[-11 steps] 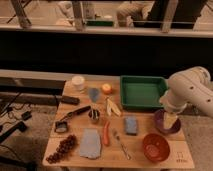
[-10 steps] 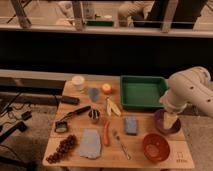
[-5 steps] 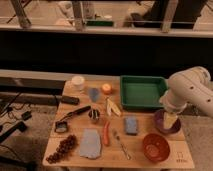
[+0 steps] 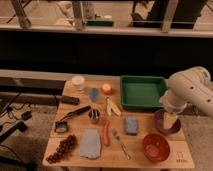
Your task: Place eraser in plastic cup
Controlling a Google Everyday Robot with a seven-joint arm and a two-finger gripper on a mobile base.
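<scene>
Black eraser (image 4: 67, 99) lies flat near the upright blue-grey plastic cup (image 4: 94, 93), not touching.

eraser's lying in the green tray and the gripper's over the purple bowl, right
Not in the green tray: the camera view shows the eraser on the table, left of the plastic cup. The gripper is over the purple bowl.

Eraser (image 4: 67, 100) lies left of plastic cup (image 4: 94, 93); gripper (image 4: 170, 120) above right-hand bowl (image 4: 158, 121)
</scene>
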